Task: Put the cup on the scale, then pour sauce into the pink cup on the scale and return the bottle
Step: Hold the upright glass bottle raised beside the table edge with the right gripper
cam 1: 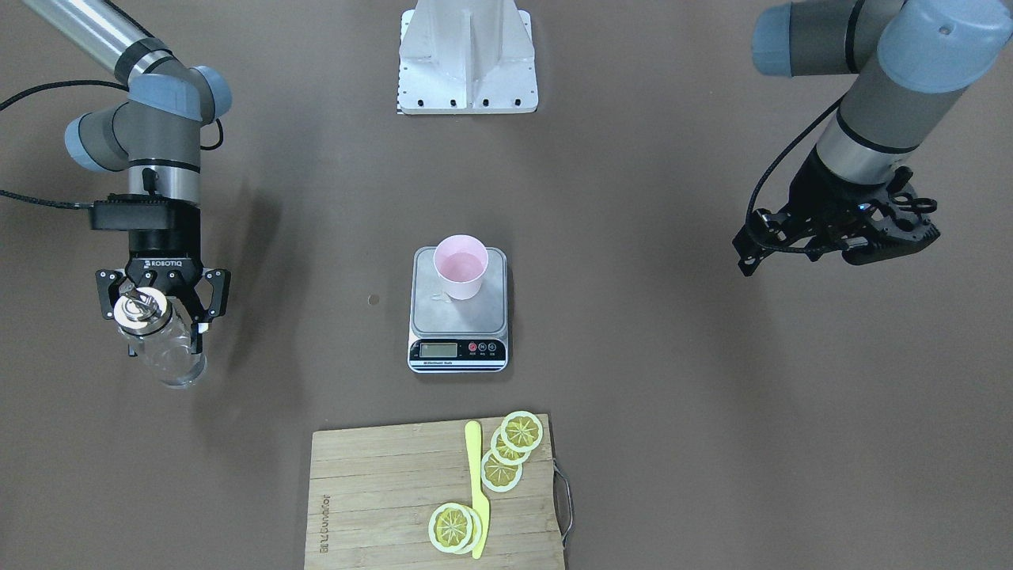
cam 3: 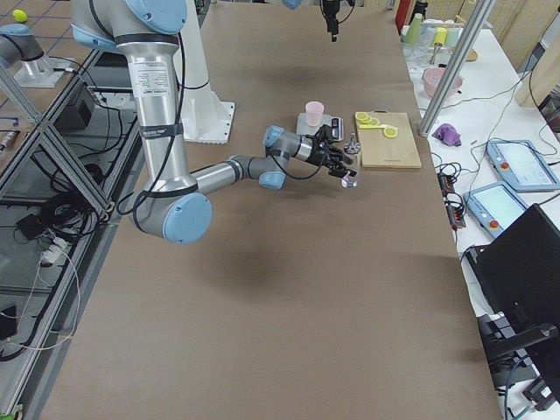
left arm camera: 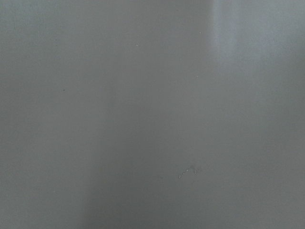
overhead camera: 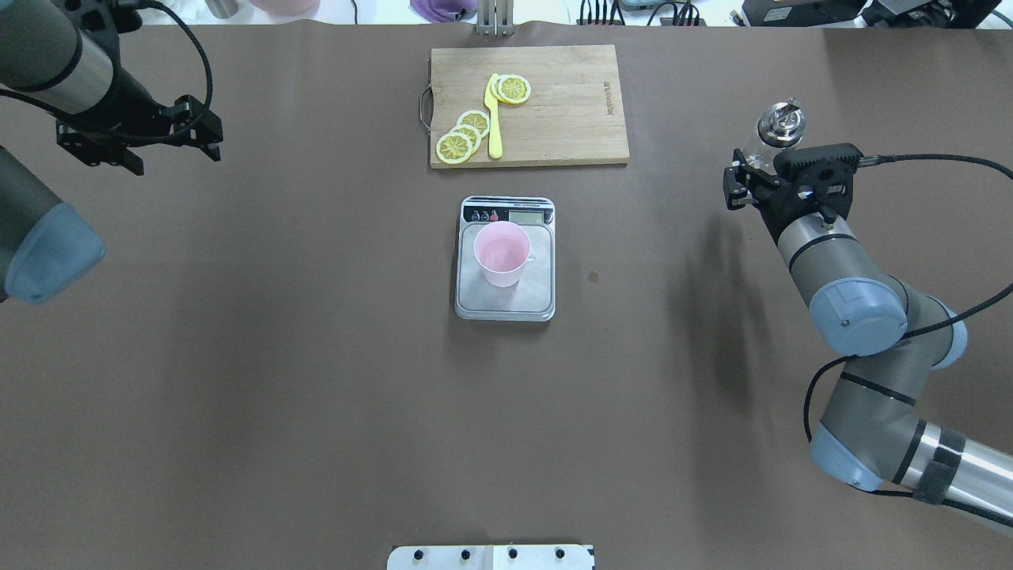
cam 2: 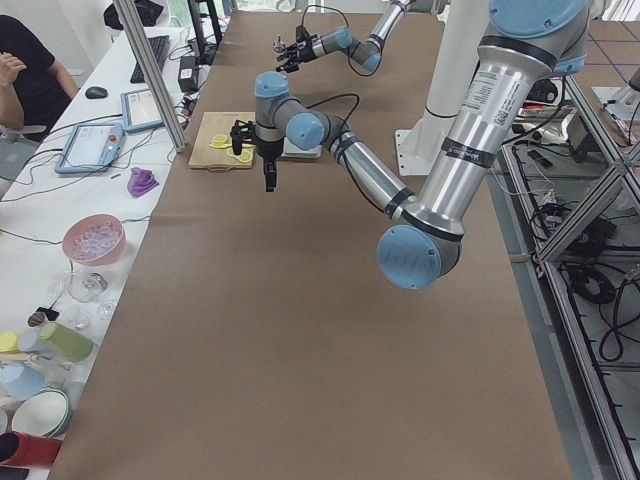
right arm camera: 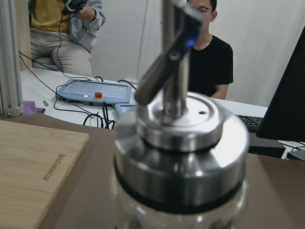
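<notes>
The bottle (right arm camera: 181, 143) sat closest to the lens in the right wrist view, its shiny metal cap and slanted spout filling the frame. Largest in the scene was the brown table (overhead camera: 237, 412). Over it the right arm (overhead camera: 859, 317) stretched along its own side. The right gripper (cam 1: 161, 317) had its fingers clamped on the bottle just below the cap. The bottle was upright, its long axis vertical. Its base hung clear of the table.

The left arm (overhead camera: 43, 237) was raised at the opposite side. The left gripper (overhead camera: 202, 131) carried nothing, and its jaws were wide open.

A wooden cutting board (overhead camera: 570, 103) lay at the far edge, beyond the scale (overhead camera: 506, 305) at mid-table. The cup (overhead camera: 501, 255) stood upright on the scale's steel platform. Lemon slices (overhead camera: 463, 134) and a yellow knife (overhead camera: 494, 119) lay on the board.

From the bottle, the cup lay well apart toward the robot's left, with bare table between them. The right arm was both the holder and the nearer one. Whether the cup held sauce could not be read. If the pour remained, the bottle would probably need carrying across and tipping spout-first over the rim. If it was done, only letting go seemed left.
</notes>
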`<state>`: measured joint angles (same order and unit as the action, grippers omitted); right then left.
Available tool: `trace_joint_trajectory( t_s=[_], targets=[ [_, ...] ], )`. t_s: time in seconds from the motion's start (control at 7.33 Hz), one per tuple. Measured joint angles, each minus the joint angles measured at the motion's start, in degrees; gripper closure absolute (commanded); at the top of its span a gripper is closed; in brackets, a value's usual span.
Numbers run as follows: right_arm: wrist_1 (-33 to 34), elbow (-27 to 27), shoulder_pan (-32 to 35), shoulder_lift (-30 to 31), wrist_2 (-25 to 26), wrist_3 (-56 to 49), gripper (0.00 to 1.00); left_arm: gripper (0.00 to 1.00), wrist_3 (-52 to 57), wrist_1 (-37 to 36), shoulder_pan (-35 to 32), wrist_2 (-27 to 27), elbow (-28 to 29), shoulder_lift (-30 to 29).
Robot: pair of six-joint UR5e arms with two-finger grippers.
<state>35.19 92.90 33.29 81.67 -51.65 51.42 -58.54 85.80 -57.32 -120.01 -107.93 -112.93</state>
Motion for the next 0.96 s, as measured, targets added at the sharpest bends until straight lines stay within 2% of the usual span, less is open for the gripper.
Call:
trace_joint_trajectory(
  t_s=[0.55,0.96],
  targets=[
    [0.1,0.1,0.4,3.9,-6.4,6.3,1.0,0.02,0.0,-1.1,0.1,0.1,0.1,-0.9],
    [0.6,0.5,1.7,4.3,-10.6,9.7,1.0,0.02,0.0,-1.4,0.1,0.2,0.1,-1.1]
  ],
)
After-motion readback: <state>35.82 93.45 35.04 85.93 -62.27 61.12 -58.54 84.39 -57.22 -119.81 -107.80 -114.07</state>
